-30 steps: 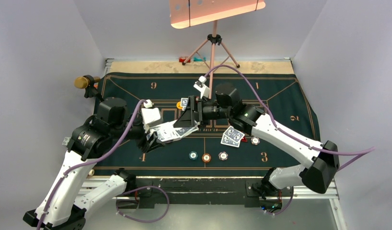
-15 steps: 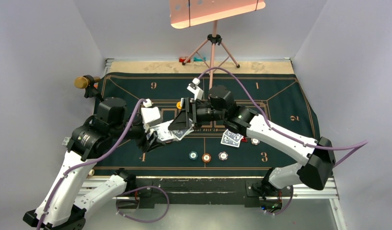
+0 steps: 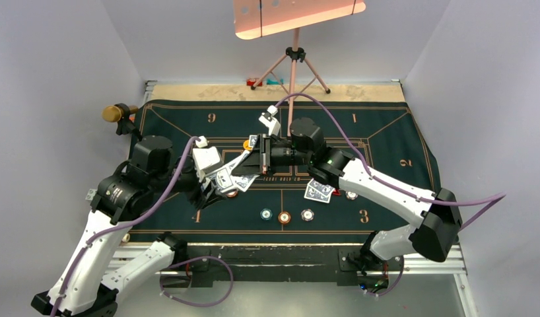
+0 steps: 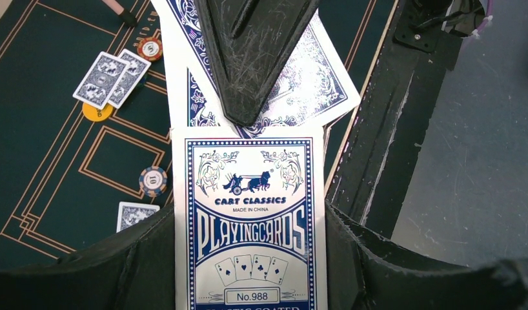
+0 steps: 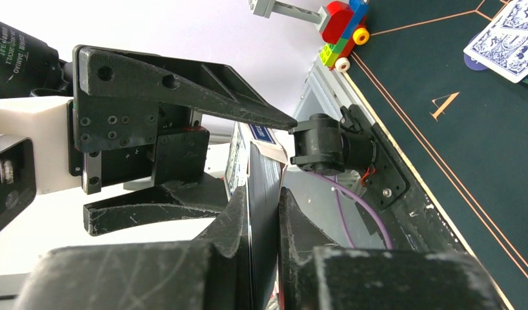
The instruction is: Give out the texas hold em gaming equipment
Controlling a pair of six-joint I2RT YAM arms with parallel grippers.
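Cards are the delicate part of this job. We judge them light, thin, bendy and slick-faced, apt to slide over one another and come away two at a time. The left pincer [image 4: 248, 223] is clamped on the pack [image 4: 248, 168] by its two long sides, above the near-left part of the green mat [image 3: 386, 132], close to the seat marked 4. The right pincer [image 5: 262, 210] is closed on a thick stack of cards that fans out of the pack's open end. From its own wrist camera the thick stack shows edge-on between the two fingers, with no gap to spare. At least one more card is splayed under it, so we reckon the pull should be straight and in the cards' own plane. The hold belongs on a broad patch near the short edge, not on a corner, which would bend. The pack itself looks stiffer and should take a firm squeeze. Already on the mat lie a pair of cards [image 4: 111, 79] partly over a yellow disc [image 4: 95, 113], another pair [image 3: 319, 191] near seat 3, and a row of three chips [image 3: 284, 216] along the near line. Those chips look hard, small and low on the mat, and we would take each across its rim from above.
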